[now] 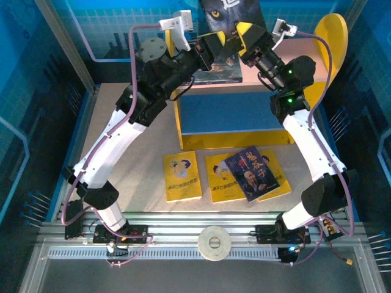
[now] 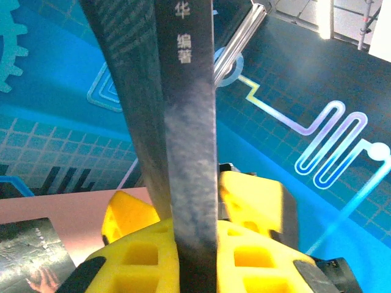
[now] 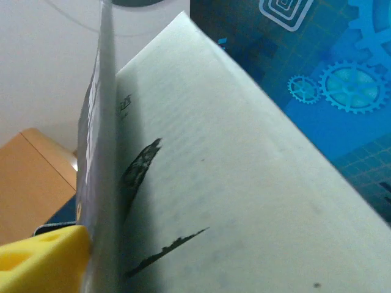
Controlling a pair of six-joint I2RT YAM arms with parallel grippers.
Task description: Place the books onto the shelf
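Note:
A dark wolf-face book [image 1: 227,13] stands upright above the shelf's pink upper board [image 1: 287,52]. My left gripper [image 1: 211,46] is shut on its spine; in the left wrist view the yellow fingers [image 2: 131,210] clamp the spine [image 2: 189,122]. My right gripper [image 1: 247,35] is at the book's right edge. The right wrist view shows one yellow finger [image 3: 43,256] against the cover, and the page block [image 3: 232,183] hides the other. A second dark book [image 1: 220,70] lies flat on the upper board. Three yellow books [image 1: 182,176] [image 1: 223,178] and a dark portrait book [image 1: 252,172] lie on the table.
The shelf's round-topped yellow side panel [image 1: 330,36] rises just right of my right arm. Its blue lower board [image 1: 229,113] is bare. A white ring [image 1: 214,242] sits on the rail at the near edge. Blue walls enclose the table.

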